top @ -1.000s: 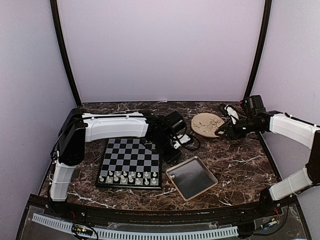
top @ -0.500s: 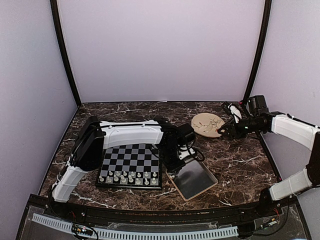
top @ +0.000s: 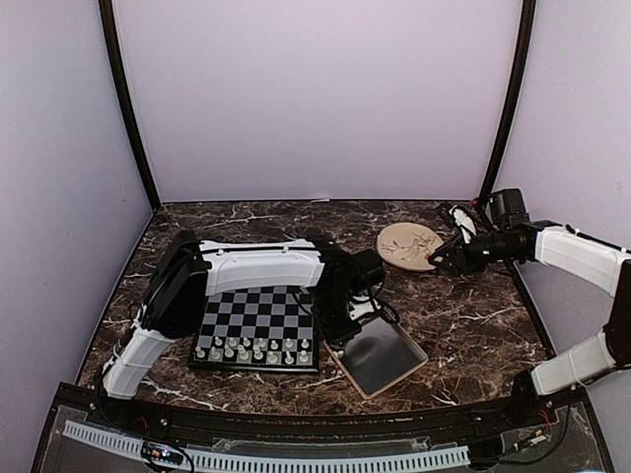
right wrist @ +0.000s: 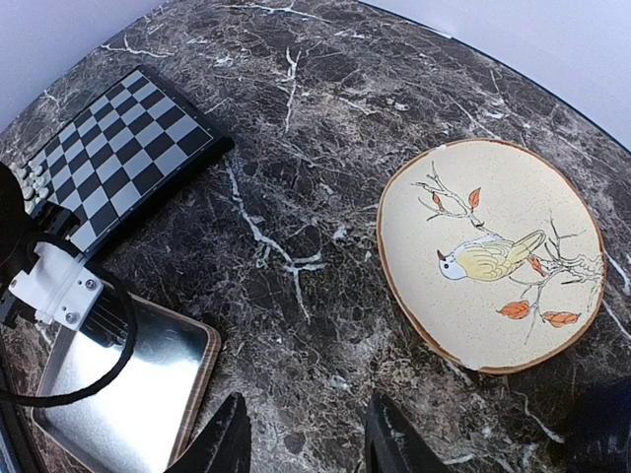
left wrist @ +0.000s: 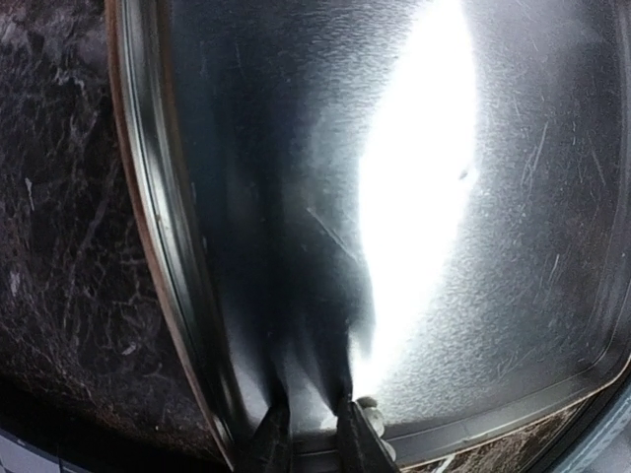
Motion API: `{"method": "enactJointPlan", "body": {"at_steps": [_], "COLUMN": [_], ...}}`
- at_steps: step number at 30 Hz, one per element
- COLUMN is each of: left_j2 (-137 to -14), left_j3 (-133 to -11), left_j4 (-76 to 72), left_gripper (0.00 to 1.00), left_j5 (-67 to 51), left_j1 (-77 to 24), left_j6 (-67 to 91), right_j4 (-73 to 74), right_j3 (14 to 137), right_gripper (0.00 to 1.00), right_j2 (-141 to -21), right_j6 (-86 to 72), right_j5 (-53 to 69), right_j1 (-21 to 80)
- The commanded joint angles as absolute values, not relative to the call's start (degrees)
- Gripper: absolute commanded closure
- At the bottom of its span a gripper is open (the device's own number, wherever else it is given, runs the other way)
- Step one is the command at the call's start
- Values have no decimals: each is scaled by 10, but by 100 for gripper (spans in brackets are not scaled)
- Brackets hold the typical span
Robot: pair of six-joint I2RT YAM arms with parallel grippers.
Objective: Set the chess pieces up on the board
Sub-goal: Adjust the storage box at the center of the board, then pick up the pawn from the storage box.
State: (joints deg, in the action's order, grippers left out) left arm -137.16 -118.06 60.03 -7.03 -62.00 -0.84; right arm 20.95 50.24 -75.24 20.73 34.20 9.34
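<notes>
Left wrist view: the left claw is seen at the bottom edge with its jaws set narrow, a thin dark slit between them. Whether anything is pinched cannot be told. A small pale object, too blurred to be named, is seen just beside one finger. The fingertips are placed inside a corner of the square metal tray, close to its rim, and a bright glare is spread across the tray floor. In the top view, the chess pieces are seen lined in two rows along the near edge of the board, which is laid on the dark marbled worktop just left of the tray. The right claw is held with its jaws parted above the worktop, near the round plate painted with a bird, well apart from the board.
</notes>
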Motion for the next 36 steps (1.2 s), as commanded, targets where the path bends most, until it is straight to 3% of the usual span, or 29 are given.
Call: {"method": "enactJointPlan", "body": {"at_steps": [1, 14, 23, 36], "left_j2": [-1365, -1354, -1358, -1390], "left_j3": [-1201, -1198, -1172, -1180], "left_j4": [624, 619, 636, 653], "left_gripper": [80, 79, 77, 86], "left_j5": [-78, -112, -72, -43], "left_j1": [-628, -638, -648, -648], "left_j6": [0, 11, 5, 15], "right_j4": [197, 198, 200, 200], "right_j3": [498, 498, 499, 499], "right_gripper": [59, 60, 59, 59], "right_j2": [-742, -744, -750, -749], "right_j6": [213, 214, 215, 215], "right_j5": [356, 363, 370, 371], "right_j1": [91, 91, 91, 91]}}
